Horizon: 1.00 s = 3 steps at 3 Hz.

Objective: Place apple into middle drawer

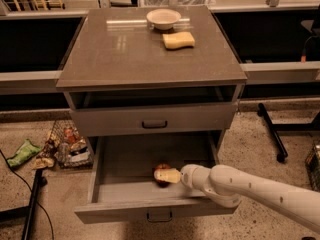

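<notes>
Camera view: the robot's pale arm (260,186) reaches in from the lower right, over the front right part of the pulled-out middle drawer (150,211). Its pincer (165,175) sits low inside the drawer, against the apple (161,167). The red fruit lies near the centre of the drawer floor, towards the front, partly hidden behind the pincer's pale tip. Whether the pincer grips the apple or has let go of it cannot be told from this angle.

Above, the matching grey upper drawer front (150,120) is shut, with an open slot between it and the top. On the brown bench (125,49) stand a pale bowl (163,19) near the back edge and a yellow sponge (178,40) just in front of it, apart from it. On the speckled floor to the left lie a wire basket (70,144) of packets and a green wrapper (22,153).
</notes>
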Each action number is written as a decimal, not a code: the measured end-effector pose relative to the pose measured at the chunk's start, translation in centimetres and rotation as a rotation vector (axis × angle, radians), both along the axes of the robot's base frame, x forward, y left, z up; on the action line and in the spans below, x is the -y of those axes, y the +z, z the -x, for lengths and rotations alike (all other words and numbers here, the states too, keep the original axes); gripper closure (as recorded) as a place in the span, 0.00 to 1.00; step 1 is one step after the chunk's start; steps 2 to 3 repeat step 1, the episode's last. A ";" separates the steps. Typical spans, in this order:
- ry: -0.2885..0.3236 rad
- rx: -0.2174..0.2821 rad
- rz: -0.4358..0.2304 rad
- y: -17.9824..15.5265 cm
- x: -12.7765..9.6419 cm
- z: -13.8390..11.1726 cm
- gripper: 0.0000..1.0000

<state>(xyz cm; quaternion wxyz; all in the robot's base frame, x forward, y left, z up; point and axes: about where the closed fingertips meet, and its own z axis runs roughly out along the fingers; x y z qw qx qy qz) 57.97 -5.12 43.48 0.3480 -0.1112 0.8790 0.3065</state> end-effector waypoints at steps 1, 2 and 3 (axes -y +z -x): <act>-0.034 0.100 -0.004 4.4 2.9 0.6 0.00; -0.034 0.100 -0.004 4.4 2.9 0.6 0.00; -0.034 0.100 -0.004 4.4 2.9 0.6 0.00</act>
